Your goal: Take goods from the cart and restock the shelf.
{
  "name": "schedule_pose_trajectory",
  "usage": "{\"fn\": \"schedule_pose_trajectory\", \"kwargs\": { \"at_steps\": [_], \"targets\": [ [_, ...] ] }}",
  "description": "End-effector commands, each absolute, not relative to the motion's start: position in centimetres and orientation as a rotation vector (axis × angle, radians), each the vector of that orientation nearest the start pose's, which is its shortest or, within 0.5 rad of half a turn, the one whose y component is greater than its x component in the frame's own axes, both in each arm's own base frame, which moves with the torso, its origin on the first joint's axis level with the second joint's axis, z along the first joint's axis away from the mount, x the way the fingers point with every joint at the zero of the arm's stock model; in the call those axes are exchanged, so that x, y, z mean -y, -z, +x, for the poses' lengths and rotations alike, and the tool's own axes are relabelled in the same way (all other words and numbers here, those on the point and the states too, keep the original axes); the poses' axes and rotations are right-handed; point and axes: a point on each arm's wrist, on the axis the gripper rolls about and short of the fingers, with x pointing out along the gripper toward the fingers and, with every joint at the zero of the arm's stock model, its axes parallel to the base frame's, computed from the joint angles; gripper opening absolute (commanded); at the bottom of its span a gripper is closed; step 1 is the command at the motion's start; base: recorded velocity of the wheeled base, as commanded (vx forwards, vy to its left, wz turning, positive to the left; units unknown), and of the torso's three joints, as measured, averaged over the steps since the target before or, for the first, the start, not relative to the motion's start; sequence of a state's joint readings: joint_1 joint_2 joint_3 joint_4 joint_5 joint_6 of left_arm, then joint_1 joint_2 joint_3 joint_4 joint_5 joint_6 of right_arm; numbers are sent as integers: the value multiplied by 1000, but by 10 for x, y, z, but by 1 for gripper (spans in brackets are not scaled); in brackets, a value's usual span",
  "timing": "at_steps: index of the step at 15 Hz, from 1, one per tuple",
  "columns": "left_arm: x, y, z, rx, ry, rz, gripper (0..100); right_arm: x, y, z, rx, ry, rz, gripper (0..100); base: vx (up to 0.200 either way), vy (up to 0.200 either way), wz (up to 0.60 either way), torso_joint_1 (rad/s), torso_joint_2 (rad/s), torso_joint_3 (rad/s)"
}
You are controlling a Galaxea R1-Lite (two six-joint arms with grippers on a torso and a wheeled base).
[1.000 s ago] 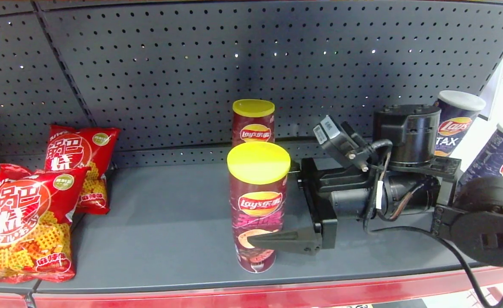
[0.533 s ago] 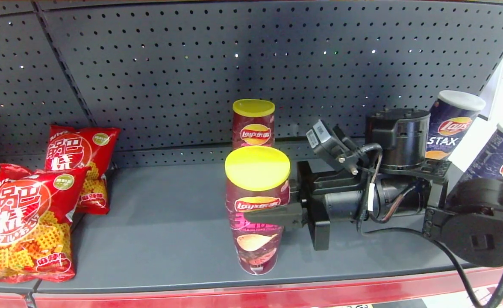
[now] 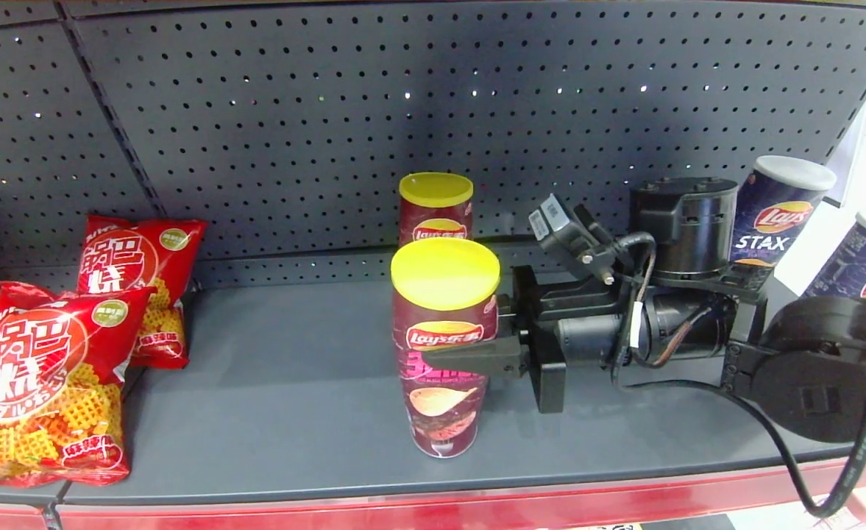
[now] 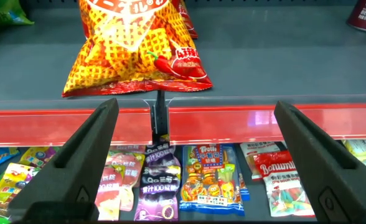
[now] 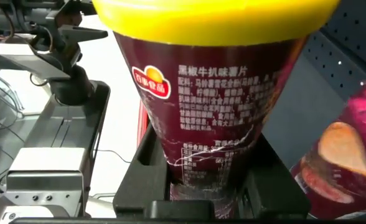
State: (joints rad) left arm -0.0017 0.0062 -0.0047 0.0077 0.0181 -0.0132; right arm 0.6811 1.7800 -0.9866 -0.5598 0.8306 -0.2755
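Got can (image 3: 444, 401) pinched mid-label in R tool (image 3: 444, 338), coming in from 3 o'clock. Sitting front-centre on shelf (image 3: 278, 390), right at 6 o'clock of rear can (image 3: 435, 210). Can't tell if base is down on shelf or just off it. Got L tool (image 4: 197, 109) spread wide and empty, low down facing red lip (image 4: 233, 118).

Risks, as judged:
- Could tip on release. Tall, narrow, and any drag from near finger on pull-out would take it over toward 3 o'clock.
- If let go w/ base not flat, likely to wobble. Falling to 6 o'clock means over the lip and off the shelf.
- Pushing further to 12 o'clock could knock rear can into back panel. Gap btwn the two not readable from here.
- Retracting toward 3 o'clock w/ wrist close by blue cans (image 3: 775, 210) could clip them.

Diffs:
- vs 1 s ago: near finger was low on can, close to base. Now across mid-label.
- vs 0.5 s ago: was leaning slightly, now about upright. Moved toward 12 o'clock, base farther from lip, lid covering more of rear can's label.
- Wrist also shifted toward 12 o'clock. Bags at 9 o'clock unchanged, so no cam move.
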Motion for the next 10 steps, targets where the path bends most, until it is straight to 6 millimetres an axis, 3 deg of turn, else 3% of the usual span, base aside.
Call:
{"fn": "schedule_pose_trajectory", "kwargs": {
  "at_steps": [1, 10],
  "targets": [
    [0, -76, -23, -11, -17, -14, 100, -222, -199, 247, -50, -1530, -201, 0, 0, 0, 0, 0, 0, 0],
    [0, -76, -23, -11, -17, -14, 100, -224, -190, 250, -81, -1526, -200, 0, 0, 0, 0, 0, 0, 0]
  ]
}}
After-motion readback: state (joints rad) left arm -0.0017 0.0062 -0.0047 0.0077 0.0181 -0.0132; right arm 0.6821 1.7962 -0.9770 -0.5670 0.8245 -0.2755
